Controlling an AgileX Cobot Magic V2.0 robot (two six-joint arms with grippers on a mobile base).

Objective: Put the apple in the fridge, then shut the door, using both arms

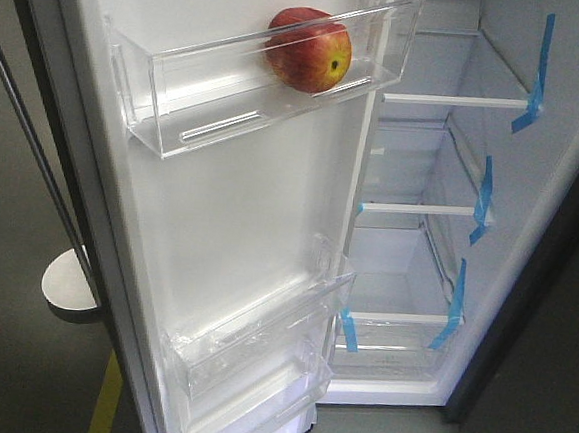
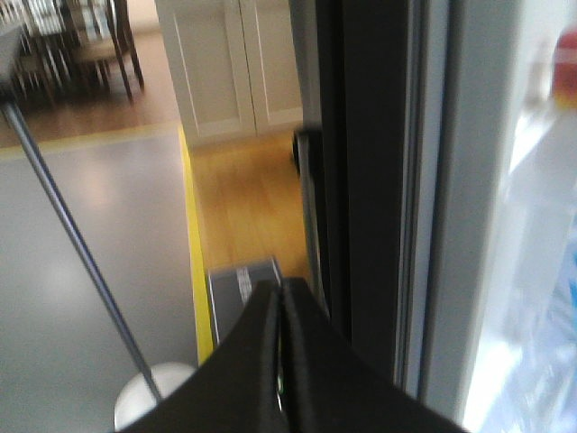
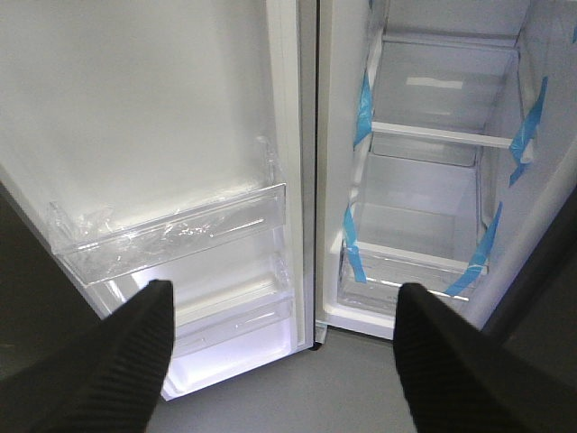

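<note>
The apple (image 1: 308, 49), red with yellow patches, lies in the top clear bin (image 1: 230, 81) of the open door (image 1: 239, 223). To the door's right the fridge (image 1: 415, 277) stands open, showing white shelves with blue tape strips. Neither gripper shows in the front view. In the left wrist view my left gripper (image 2: 279, 289) is shut with nothing in it, just left of the door's dark outer edge (image 2: 370, 180). My right gripper (image 3: 281, 302) is open and empty, facing the door's lower bins (image 3: 180, 234) and the fridge's bottom shelves (image 3: 424, 257).
A thin metal pole on a round base (image 1: 68, 284) stands left of the door, beside a yellow floor line (image 1: 104, 403). On the wooden floor behind the door lie a small dark box (image 2: 242, 284), white cabinets (image 2: 234, 63) and chairs (image 2: 81, 45).
</note>
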